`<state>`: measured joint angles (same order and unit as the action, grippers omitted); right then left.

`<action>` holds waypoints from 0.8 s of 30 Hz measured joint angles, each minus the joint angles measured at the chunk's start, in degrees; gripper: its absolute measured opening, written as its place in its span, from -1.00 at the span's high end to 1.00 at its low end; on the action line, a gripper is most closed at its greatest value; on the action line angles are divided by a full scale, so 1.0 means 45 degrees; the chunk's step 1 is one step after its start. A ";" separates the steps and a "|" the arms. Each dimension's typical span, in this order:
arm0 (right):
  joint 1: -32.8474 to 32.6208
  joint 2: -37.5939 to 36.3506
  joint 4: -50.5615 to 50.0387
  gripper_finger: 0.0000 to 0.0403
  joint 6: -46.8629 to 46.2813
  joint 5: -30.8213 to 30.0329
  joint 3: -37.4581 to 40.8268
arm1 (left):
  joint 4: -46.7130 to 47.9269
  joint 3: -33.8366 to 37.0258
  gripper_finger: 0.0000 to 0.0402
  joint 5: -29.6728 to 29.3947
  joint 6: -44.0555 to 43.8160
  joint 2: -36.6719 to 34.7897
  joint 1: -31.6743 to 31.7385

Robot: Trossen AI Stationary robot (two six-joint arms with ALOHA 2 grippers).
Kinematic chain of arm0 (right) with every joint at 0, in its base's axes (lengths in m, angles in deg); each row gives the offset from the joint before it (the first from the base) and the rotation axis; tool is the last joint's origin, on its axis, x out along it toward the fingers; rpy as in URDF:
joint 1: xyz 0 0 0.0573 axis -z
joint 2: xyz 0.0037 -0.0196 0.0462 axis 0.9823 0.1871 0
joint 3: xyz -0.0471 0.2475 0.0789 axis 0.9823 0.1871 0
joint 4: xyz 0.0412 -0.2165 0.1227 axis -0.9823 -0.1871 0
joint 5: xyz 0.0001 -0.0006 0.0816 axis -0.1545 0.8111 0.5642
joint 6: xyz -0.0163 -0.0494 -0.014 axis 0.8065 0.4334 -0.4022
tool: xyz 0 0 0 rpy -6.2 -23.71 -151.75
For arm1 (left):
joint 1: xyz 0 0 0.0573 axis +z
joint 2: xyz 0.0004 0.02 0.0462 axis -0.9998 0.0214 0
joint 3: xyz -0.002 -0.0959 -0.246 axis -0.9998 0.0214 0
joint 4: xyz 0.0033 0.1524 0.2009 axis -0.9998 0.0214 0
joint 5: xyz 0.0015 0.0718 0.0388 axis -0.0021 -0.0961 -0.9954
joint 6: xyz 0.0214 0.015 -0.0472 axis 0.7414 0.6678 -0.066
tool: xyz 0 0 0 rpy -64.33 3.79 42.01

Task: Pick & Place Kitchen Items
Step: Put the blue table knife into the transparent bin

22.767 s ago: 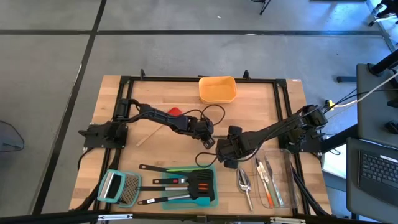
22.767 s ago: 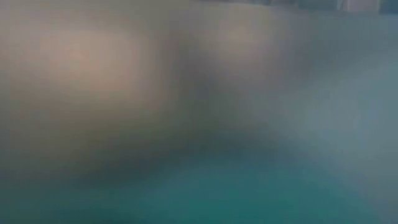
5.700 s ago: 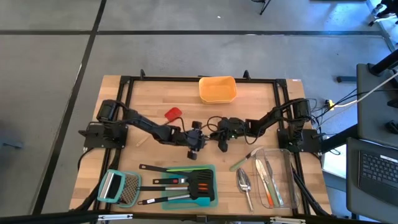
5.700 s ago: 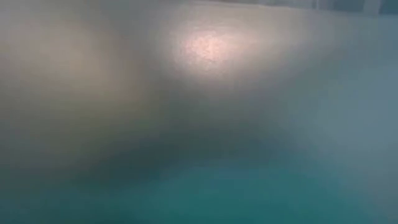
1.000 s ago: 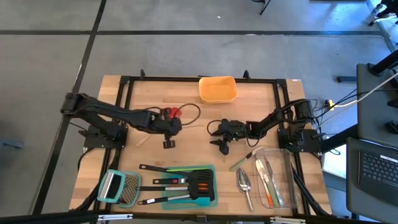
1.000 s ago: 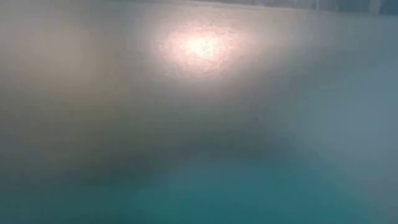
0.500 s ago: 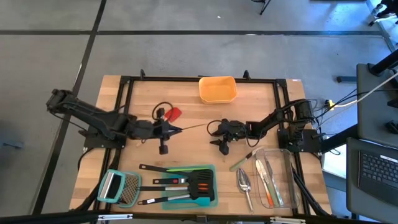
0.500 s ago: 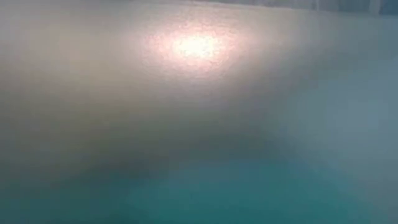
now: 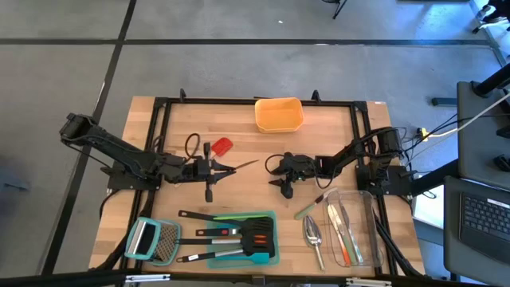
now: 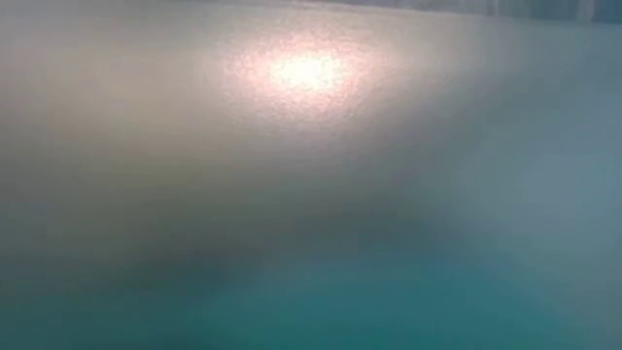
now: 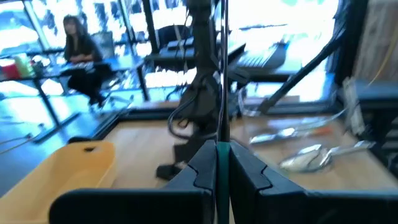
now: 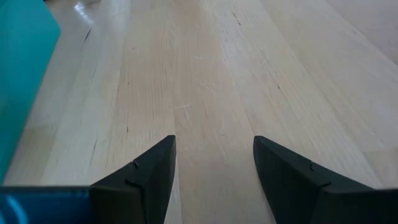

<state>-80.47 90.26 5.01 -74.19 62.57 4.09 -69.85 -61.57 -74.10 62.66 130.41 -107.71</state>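
We judge this to be the carry step of one pick and place. The left gripper (image 9: 213,169) hangs over the middle of the wooden table (image 9: 335,131), left of centre, its fingers pressed together on a teal handle, with a thin dark blade (image 9: 243,165) that sticks out to the right. The left wrist view shows the same slim blade rising straight from the teal handle between the closed fingers. A flat red turner head (image 9: 221,147) sits just on the far side of this gripper. It is the head of a separate utensil lying on the table.

The right gripper (image 9: 285,185) waits right of centre with its fingers spread and nothing between them; its wrist view shows bare wood ahead and a teal item at the left edge.

Next, we think the left arm needs to bring the utensil over a container and lower it before letting go, keeping the long blade clear of the right arm.

The orange plastic tub (image 9: 279,114) at the far edge looks empty. The flat teal tray (image 9: 271,257) at the near edge holds black turners (image 9: 256,237) and a slim green spatula (image 9: 239,216). The clear plastic container (image 9: 368,231) at near right holds silver cutlery (image 9: 335,219). A silver scoop (image 9: 312,231) lies on the table just left of it, and another green spatula (image 9: 307,209) rests at its far left corner.
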 joint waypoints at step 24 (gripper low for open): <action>0.0005 0.0005 0.0280 -0.08 -0.0386 -0.0041 0.0019 | -0.8705 0.1732 0.94 0.2026 0.0593 0.2634 0.0609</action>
<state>-80.45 90.28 6.27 -75.93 62.38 4.18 -109.02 -53.77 -64.98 65.33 142.27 -104.97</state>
